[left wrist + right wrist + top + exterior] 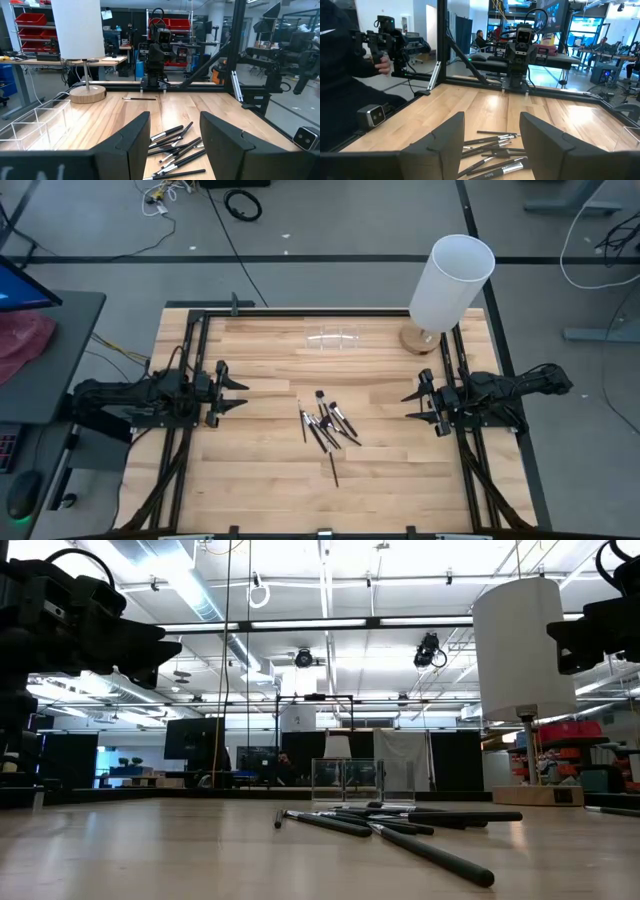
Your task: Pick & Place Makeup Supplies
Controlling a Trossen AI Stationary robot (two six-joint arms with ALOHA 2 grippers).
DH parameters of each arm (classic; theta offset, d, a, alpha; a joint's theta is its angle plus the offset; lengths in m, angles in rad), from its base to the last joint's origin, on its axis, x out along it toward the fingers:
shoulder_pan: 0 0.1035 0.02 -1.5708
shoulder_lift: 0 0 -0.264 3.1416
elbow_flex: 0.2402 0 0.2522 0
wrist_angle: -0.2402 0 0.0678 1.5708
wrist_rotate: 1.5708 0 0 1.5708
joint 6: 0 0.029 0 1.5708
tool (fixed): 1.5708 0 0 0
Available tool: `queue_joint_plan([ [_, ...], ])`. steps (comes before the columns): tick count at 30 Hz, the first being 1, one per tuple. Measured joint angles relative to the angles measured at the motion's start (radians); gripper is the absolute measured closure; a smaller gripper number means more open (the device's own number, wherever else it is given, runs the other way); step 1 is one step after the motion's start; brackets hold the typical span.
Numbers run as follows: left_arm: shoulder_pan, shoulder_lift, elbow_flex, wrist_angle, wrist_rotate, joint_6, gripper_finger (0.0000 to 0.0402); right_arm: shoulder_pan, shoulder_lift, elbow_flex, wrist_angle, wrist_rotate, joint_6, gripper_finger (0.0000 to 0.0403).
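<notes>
Several thin black makeup brushes and sticks [325, 428] lie in a loose pile flat on the wooden table's middle, one stick [334, 469] apart toward the near edge. They also show in the low view [400, 825], the left wrist view [175, 147] and the right wrist view [490, 147]. My left gripper [238, 391] waits open at the table's left side, above the wood. My right gripper [410, 407] waits open at the right side. Each points toward the pile, well short of it.
A small clear holder [333, 339] sits toward the far edge, behind the pile. A tall white cylinder lamp [450, 283] on a round wooden base [420, 340] stands at the far right corner. Bare wood surrounds the pile. A person [350, 75] sits by the table's near side.
</notes>
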Motion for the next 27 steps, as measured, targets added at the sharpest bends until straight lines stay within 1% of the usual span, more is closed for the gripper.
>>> queue_joint_plan([
  [8, 0.0, 0.0, 0.0, 0.006, 0.0, 0.001, 0.0225, 0.0, 0.0, 0.0, 0.0, 0.0, 0.0, 0.0208],
  [10, 0.0, 0.0, 0.0, 0.008, 0.0, 0.0, 0.0225, 0.0, 0.001, 0.0, 0.022, 0.002, -0.028, 0.0208],
  [13, 0.0, 0.0, 0.0, 0.008, 0.0, -0.001, 0.0225, 0.0, 0.001, 0.0, 0.177, -0.004, -0.075, 0.0208],
  [16, 0.0, 0.0, 0.0, 0.008, 0.0, -0.001, 0.0225, 0.0, 0.0, 0.0, 0.406, -0.038, -0.006, 0.0208],
  [17, 0.0, 0.0, 0.0, 0.008, 0.0, -0.001, 0.0225, 0.0, 0.0, 0.0, 0.485, -0.037, 0.008, 0.0208],
  [21, 0.0, 0.0, 0.0, 0.008, 0.0, -0.001, 0.0225, -0.004, 0.024, 0.0, 0.784, 0.008, -0.05, 0.0208],
  [23, 0.0, 0.0, 0.0, 0.007, 0.0, -0.001, 0.0225, -0.004, 0.053, 0.004, 0.836, 0.007, -0.051, 0.0208],
  [25, 0.0, 0.0, 0.0, 0.008, 0.0, -0.001, 0.0225, -0.004, 0.1, 0.023, 0.797, 0.009, -0.025, 0.0208],
  [27, 0.0, 0.0, 0.0, 0.008, -0.001, 0.0, 0.0225, -0.004, 0.176, 0.053, 0.741, 0.047, 0.026, 0.0208],
])
